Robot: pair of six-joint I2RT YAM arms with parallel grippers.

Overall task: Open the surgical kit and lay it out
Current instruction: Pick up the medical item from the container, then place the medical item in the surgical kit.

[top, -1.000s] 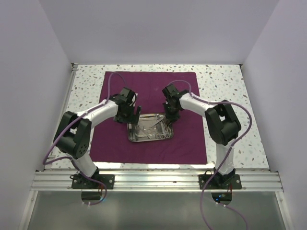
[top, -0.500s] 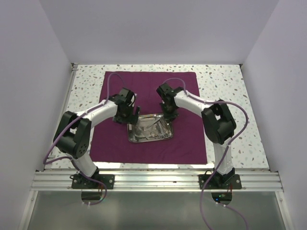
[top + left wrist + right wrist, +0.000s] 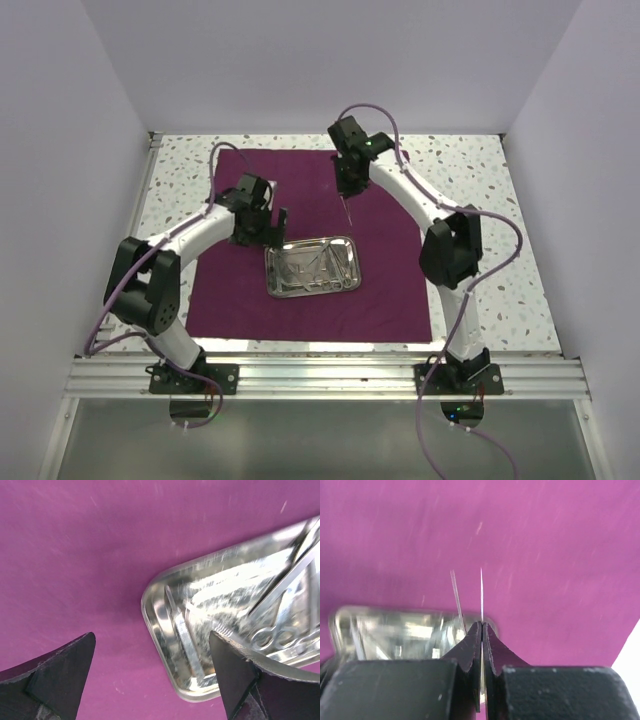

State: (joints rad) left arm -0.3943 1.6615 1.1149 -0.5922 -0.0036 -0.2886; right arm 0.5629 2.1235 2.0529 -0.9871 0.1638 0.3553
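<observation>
Top external view: the steel tray point(image 3: 313, 267) is seen lying flat near the middle of the maroon cloth wrap point(image 3: 390, 280), which is spread open on the speckled table point(image 3: 480, 180). Several thin silver instruments point(image 3: 318, 268) are held inside the tray; ring handles of scissors point(image 3: 272, 637) can be made out in the left wrist view, while the other pieces are too blurred by glare to be named. The left gripper point(image 3: 268, 224) is held above the cloth just beyond the tray's far left corner, its fingers point(image 3: 55, 672) spread wide with nothing between them. The right gripper point(image 3: 347, 192) is raised over the far part of the cloth, well apart from the tray, and its jaws are pinched tight on a thin silver instrument point(image 3: 349, 211) that hangs down from them; in the right wrist view two slender prongs point(image 3: 481, 595) are seen projecting past the closed fingertips, as on tweezers. No brand, label or writing can be read on any item.
</observation>
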